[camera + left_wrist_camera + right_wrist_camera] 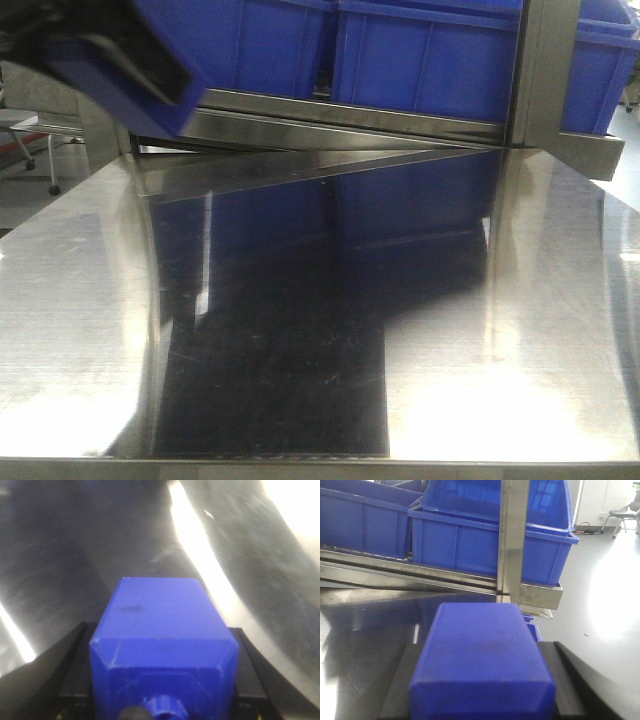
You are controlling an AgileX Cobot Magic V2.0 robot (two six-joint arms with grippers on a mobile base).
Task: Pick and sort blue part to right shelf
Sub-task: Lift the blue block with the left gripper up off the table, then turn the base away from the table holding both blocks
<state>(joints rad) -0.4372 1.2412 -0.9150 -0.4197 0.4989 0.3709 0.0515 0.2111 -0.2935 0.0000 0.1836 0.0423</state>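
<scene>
Left pincer pinches round-knobbed block | right pincer pinches blue part | right shelf ahead

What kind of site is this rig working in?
Probably a factory or warehouse parts-sorting station: a steel flow rack loaded with large blue bins, and a bare stainless worktable in front.
</scene>
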